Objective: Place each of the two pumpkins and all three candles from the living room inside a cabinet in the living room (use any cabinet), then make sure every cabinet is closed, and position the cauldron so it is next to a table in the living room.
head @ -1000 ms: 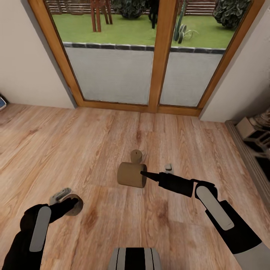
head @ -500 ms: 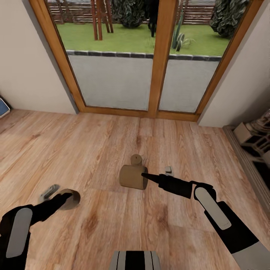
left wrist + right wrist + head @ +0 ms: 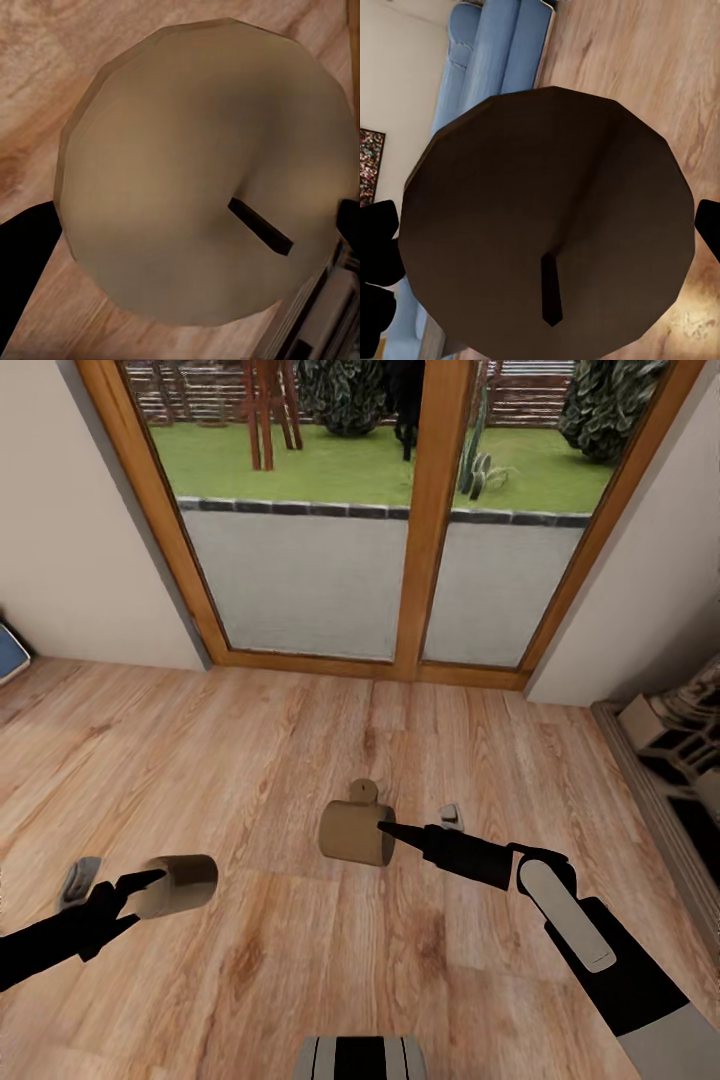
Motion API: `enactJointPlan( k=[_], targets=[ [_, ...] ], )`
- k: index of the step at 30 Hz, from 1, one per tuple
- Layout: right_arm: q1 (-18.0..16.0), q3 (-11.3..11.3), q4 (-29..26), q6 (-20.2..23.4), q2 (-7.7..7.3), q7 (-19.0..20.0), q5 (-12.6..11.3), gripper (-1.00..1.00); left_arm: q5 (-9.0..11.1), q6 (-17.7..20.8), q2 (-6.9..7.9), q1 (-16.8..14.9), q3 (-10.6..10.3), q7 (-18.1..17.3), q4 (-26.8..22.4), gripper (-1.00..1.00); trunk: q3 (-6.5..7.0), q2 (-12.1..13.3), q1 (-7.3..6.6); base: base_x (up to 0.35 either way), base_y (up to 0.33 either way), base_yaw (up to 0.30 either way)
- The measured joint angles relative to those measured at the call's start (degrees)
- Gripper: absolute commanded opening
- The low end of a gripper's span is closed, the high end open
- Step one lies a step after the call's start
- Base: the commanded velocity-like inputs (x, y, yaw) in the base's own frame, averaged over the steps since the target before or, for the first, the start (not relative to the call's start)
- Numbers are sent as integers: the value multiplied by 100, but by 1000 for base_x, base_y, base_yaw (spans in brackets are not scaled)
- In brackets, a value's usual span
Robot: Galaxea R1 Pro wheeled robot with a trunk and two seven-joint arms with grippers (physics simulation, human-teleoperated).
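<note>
Head view shows a wooden floor (image 3: 250, 760) in front of a glass patio door (image 3: 400, 510) with an orange-brown frame. The left gripper (image 3: 150, 885) holds one candle (image 3: 183, 882) low at the left side; the candle lies on its side between the closed fingers, above the floor. The right gripper (image 3: 385, 828) grips a second candle (image 3: 352, 833) near the middle of the view, also tipped on its side. Just behind this candle a third candle (image 3: 363, 791) stands on the floor — only its upper part can be seen.

Left wrist view has the round tan end of the held candle (image 3: 202, 172) with its dark wick, and a black finger (image 3: 22, 262) beside it. Right wrist view has the dark end face of the other candle (image 3: 547, 225) with black fingertips (image 3: 379, 255) at both sides — a blue sofa (image 3: 487, 67) stands behind it.
</note>
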Motion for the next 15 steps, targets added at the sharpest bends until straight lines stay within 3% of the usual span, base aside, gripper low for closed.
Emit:
enactJointPlan(
  k=[4,15],
  targets=[
    [0,0,1,3,0,-3,2,-100,15,-2,-4,1,-6,0,3,-100,72,161,-86,-122,0,0],
    [0,0,7,-6,-5,-1,22,-100,0,2,1,1,1,0,14,-100,269,602,-326,-322,0,0]
  ],
)
